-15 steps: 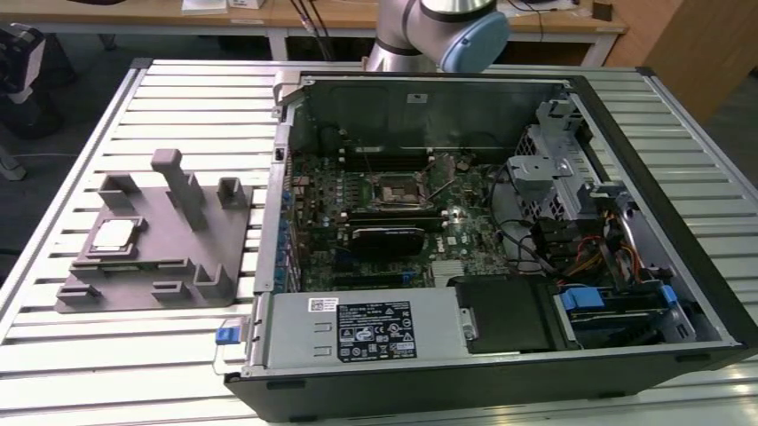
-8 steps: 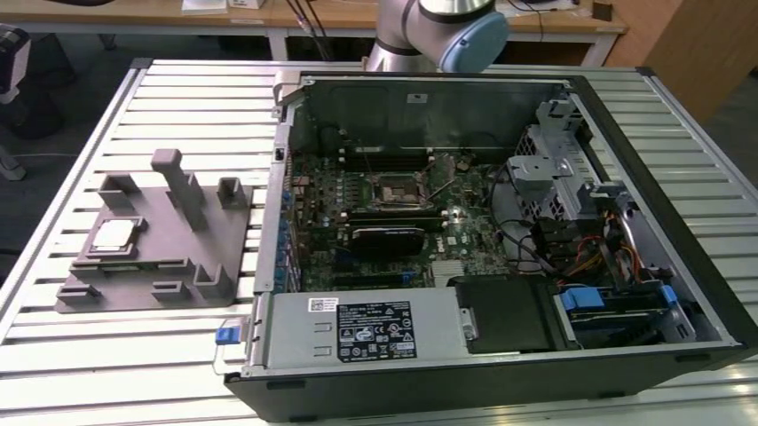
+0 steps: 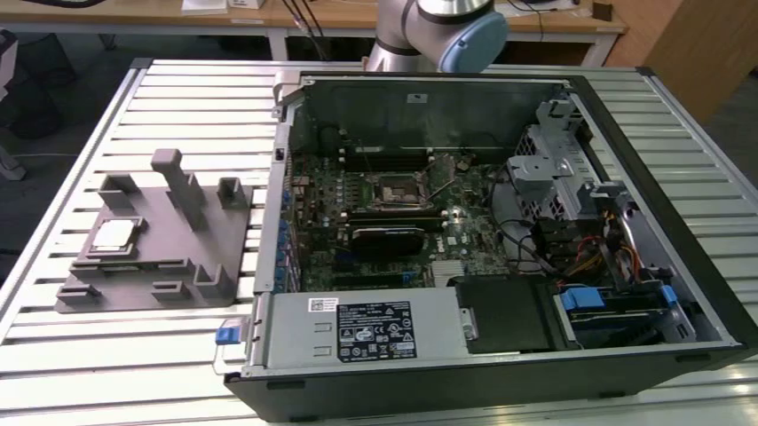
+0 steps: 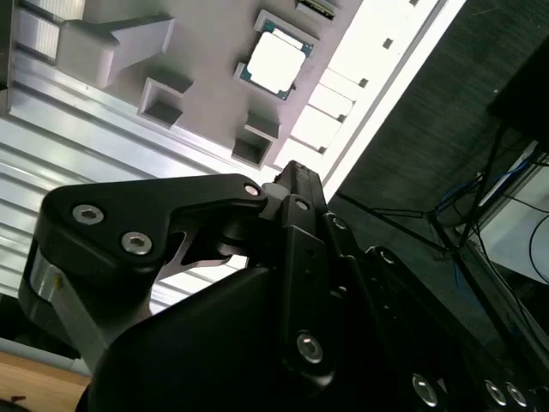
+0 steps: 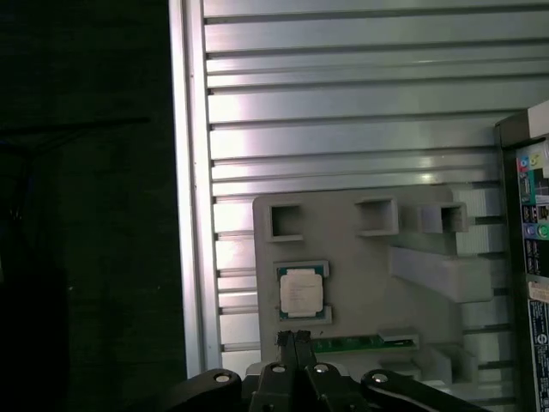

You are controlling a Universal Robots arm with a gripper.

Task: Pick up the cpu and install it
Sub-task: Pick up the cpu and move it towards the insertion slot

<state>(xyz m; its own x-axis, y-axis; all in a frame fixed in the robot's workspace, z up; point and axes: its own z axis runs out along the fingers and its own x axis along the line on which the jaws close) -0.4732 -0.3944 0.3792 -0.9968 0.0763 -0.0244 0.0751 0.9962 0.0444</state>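
On my screens the biggest thing is the slatted metal table (image 3: 119,373), and most of it is taken up by the open computer case (image 3: 474,390), lying on its side with the motherboard facing up. At the far edge of the exterior view I can see the arm (image 3: 432,27), silver with a blue joint cap, behind the case. The grey fixture (image 3: 177,257) sits on the table just beside the case, on the exterior view's left. Inside the case, the black square socket (image 3: 395,189) sits near the middle of the board, and I see no chip in it. In the first wrist view the gripper (image 5: 293,339) has its two slim black fingers pressed together with nothing between them. In the second wrist view the gripper (image 4: 296,176) hangs well above the fixture, touching nothing. The cpu (image 3: 115,233) lies flat, silver top up, in a square pocket of the fixture on the side away from the case. It shows in both wrist views (image 5: 301,292) (image 4: 276,62), apart from the fingers.
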